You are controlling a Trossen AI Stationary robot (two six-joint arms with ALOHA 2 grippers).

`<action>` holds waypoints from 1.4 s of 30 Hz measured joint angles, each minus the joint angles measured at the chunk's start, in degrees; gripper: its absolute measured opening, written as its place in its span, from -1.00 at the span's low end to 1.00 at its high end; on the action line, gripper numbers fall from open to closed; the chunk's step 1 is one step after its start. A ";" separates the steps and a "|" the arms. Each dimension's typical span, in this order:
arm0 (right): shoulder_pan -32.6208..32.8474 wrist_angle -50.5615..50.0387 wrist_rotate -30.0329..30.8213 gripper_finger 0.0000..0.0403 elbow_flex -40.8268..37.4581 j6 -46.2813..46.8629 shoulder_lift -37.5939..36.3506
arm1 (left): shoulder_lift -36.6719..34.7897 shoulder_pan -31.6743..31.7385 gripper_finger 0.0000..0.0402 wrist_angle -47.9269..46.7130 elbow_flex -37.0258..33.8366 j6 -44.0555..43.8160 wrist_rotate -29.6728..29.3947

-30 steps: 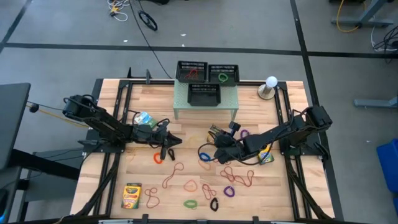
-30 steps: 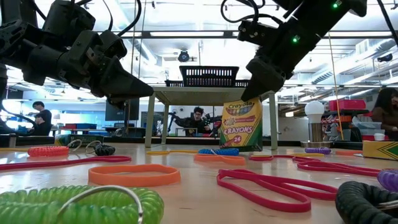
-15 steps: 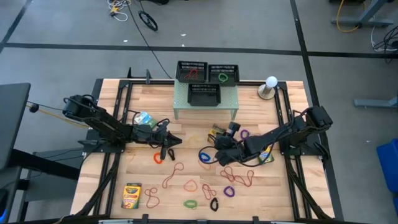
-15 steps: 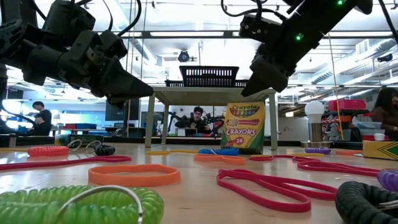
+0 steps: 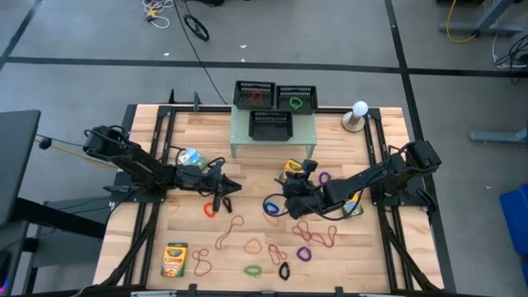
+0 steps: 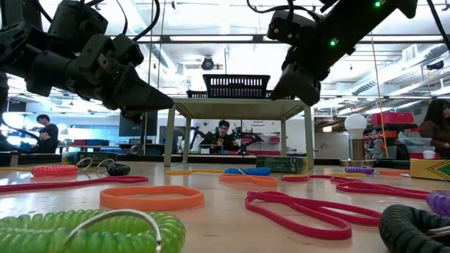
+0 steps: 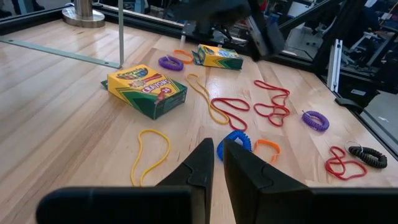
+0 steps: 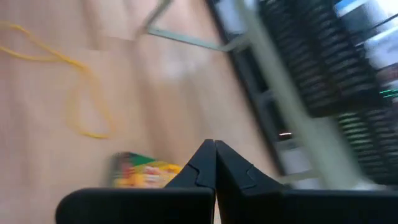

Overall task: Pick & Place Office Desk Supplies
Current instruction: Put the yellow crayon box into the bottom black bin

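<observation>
Three black mesh trays (image 5: 272,103) sit at the worktop's far edge; I see red and green bands inside two. A crayon box (image 7: 147,91), labelled "Crayola Crayons", lies flat mid-worktop. My right gripper (image 5: 289,189) hovers beside it, jaws closed, empty; left gripper (image 5: 219,200) jaws narrow.

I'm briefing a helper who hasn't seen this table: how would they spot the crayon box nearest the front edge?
Start at the pale green riser holding the black mesh trays at the back of the table. Go to the opposite, front edge, on the left arm's side. The crayon box lies flat there near the front-left corner, alone beside a red rubber band; the other boxes sit mid-table, nearer the arms.
</observation>
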 joint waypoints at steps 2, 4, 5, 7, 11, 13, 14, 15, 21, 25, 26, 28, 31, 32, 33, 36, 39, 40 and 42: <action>-0.31 0.38 -5.91 -1.00 0.00 4.70 0.00 | 0.00 0.00 -0.78 -0.01 0.00 0.00 0.00; -0.31 0.41 -10.76 -1.00 0.00 9.71 0.00 | 0.00 0.00 -0.78 0.01 0.00 0.00 0.00; -0.06 0.37 -12.16 -1.00 0.00 11.93 0.00 | 0.00 0.01 -0.78 -0.01 0.00 0.00 0.00; 1.03 0.35 -12.81 -0.99 0.00 15.95 0.00 | 0.00 0.02 -0.78 0.01 0.00 0.00 0.00; 4.18 0.27 -9.85 -0.99 0.00 19.83 0.00 | 0.00 0.02 -0.78 0.05 0.00 -0.32 -0.09; 5.61 -0.04 -8.01 -1.00 0.00 21.35 0.00 | 0.02 0.13 -0.78 0.83 -0.02 -3.54 -2.38; 6.21 -0.18 -7.31 -0.99 0.00 22.02 0.00 | 0.02 0.15 -0.78 1.11 -0.02 -4.66 -3.52; 6.73 -0.19 -6.81 -0.99 0.00 22.23 0.00 | 0.02 0.13 -0.78 1.09 -0.02 -5.41 -4.42; 8.53 -0.22 -5.64 -0.99 0.00 22.28 0.00 | 0.02 0.09 -0.78 1.02 -0.02 -5.88 -4.94; 8.06 -0.47 -6.30 -0.99 0.00 23.81 0.00 | 0.02 0.13 -0.78 1.01 -0.02 -6.03 -4.98; 7.62 -1.02 -7.08 -0.99 0.00 25.92 0.00 | 0.02 0.13 -0.78 1.02 -0.02 -6.03 -4.96; 6.10 -3.39 -9.37 -0.99 -0.02 32.53 0.00 | 0.02 0.11 -0.78 1.02 -0.02 -6.03 -4.94; 3.00 -2.13 -13.15 -0.99 -3.12 44.84 0.00 | 0.02 0.11 -0.78 1.02 -0.02 -6.03 -4.96; 2.13 -0.96 -14.67 -0.99 -4.88 46.87 0.04 | 0.02 0.13 -0.78 1.02 -0.02 -6.03 -4.96; 1.48 0.86 -15.29 -0.99 -6.65 47.98 0.07 | 0.02 0.12 -0.78 1.02 -0.02 -6.03 -4.95; -0.43 8.40 -15.56 -0.99 -11.35 49.27 0.09 | 0.02 0.11 -0.78 1.02 -0.02 -6.03 -4.96; -3.49 10.85 -14.25 -0.99 -13.09 49.12 0.09 | 0.02 0.11 -0.78 1.02 -0.02 -6.03 -4.94; -4.48 11.21 -13.62 -0.99 -13.09 48.44 0.09 | 0.02 0.11 -0.78 1.02 -0.02 -6.03 -4.95; -6.26 11.62 -14.26 -0.99 -13.09 46.05 0.04 | 0.02 0.11 -0.78 1.02 -0.02 -6.03 -4.96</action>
